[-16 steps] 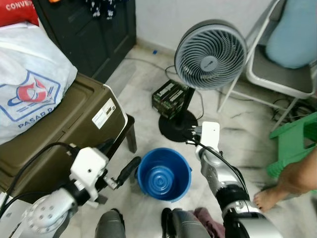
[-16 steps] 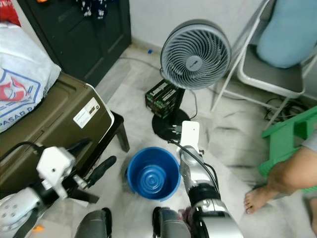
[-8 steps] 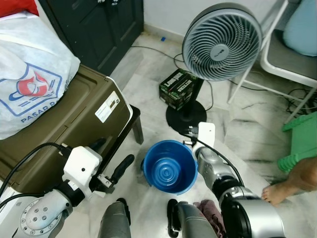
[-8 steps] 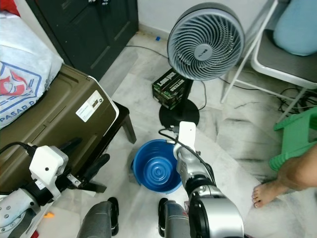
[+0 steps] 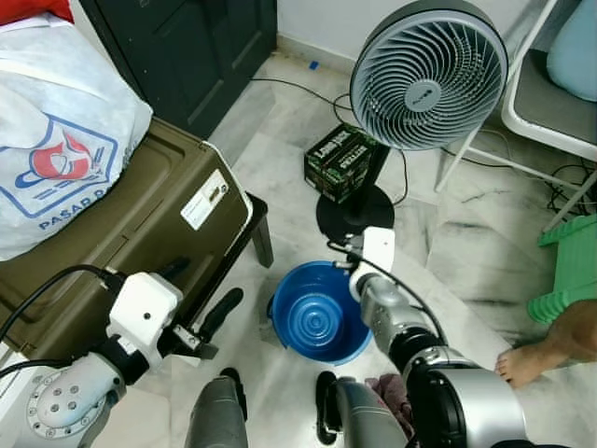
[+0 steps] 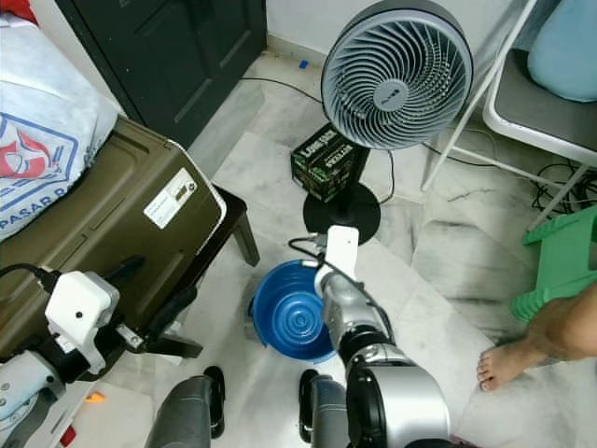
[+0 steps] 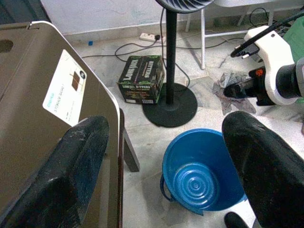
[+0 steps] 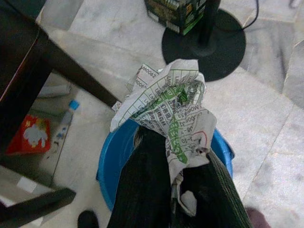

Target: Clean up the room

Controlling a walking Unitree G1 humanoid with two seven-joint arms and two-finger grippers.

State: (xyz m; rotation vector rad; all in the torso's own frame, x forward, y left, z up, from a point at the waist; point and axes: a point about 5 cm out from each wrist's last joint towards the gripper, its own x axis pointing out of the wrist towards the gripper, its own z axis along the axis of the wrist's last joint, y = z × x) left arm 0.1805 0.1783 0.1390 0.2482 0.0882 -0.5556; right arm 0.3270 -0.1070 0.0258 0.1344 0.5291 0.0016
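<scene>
Down on the marble floor [image 5: 466, 252], right in front of your robot's feet, sits a blue bucket [image 5: 317, 324]. Your right hand [image 8: 178, 190] is over the bucket's far rim, and its two black fingers [image 8: 142, 190] are pinched tight on a crumpled ball of newspaper [image 8: 173, 111]. The paper is white with green squares and small print. From the right wrist view, it hangs above the bucket's edge, with the blue wall just under it.

Your left hand [image 7: 166, 175] is held higher, near the bucket on its left side. Its fingers [image 7: 71, 166] are spread wide apart and hold nothing. Between them you can see into the bucket, which has only its ringed blue bottom showing.

Beside that hand stands a big olive storage box [image 5: 140, 224] with a white label on its side. A white plastic bag [image 5: 56, 159] with red and blue print lies on top of the box. A dark low stool [image 5: 256, 229] pokes out next to the box.

Past the bucket stands a grey fan [image 5: 429, 75] on a round black base. A dark green carton [image 5: 340, 161] sits on the floor touching that base. A green plastic stool [image 5: 569, 271] is off to the right, and a person's bare foot [image 5: 532, 359] rests on the floor near it.
</scene>
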